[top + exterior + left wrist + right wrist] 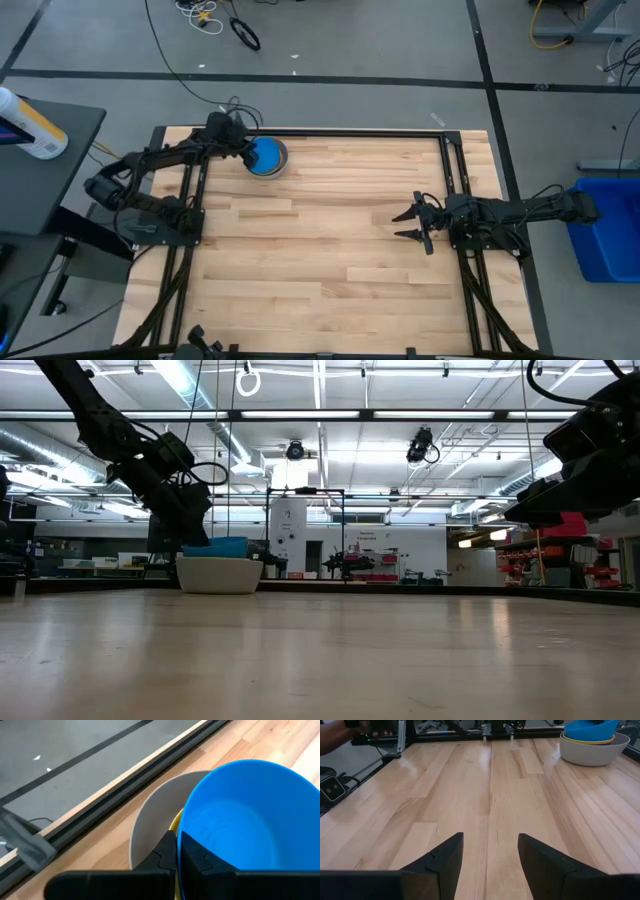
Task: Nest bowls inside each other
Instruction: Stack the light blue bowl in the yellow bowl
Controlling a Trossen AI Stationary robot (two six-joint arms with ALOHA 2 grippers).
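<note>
At the table's far left a grey bowl [281, 152] stands on the wood with a yellow bowl [587, 741] nested in it; only the yellow rim shows. A light blue bowl [267, 156] sits uppermost, tilted, low in the stack [220, 573]. My left gripper [250, 155] reaches over the stack's left side and is shut on the light blue bowl. My right gripper [413, 225] hangs open over the table's right half, nothing between its fingers [487, 855]. My left gripper pinches the light blue bowl's rim [181, 827] on the side toward the table's left, one finger inside the bowl and one outside. The fingers slant down from the left. The bowl is tilted, its underside down inside the yellow bowl; whether it rests there I cannot tell.
A black frame rail [350, 132] runs along the far edge just behind the stack. Bare wood [330, 230] spreads between the two grippers and toward the near edge. A blue bin [605, 230] stands on the floor beyond the right edge.
</note>
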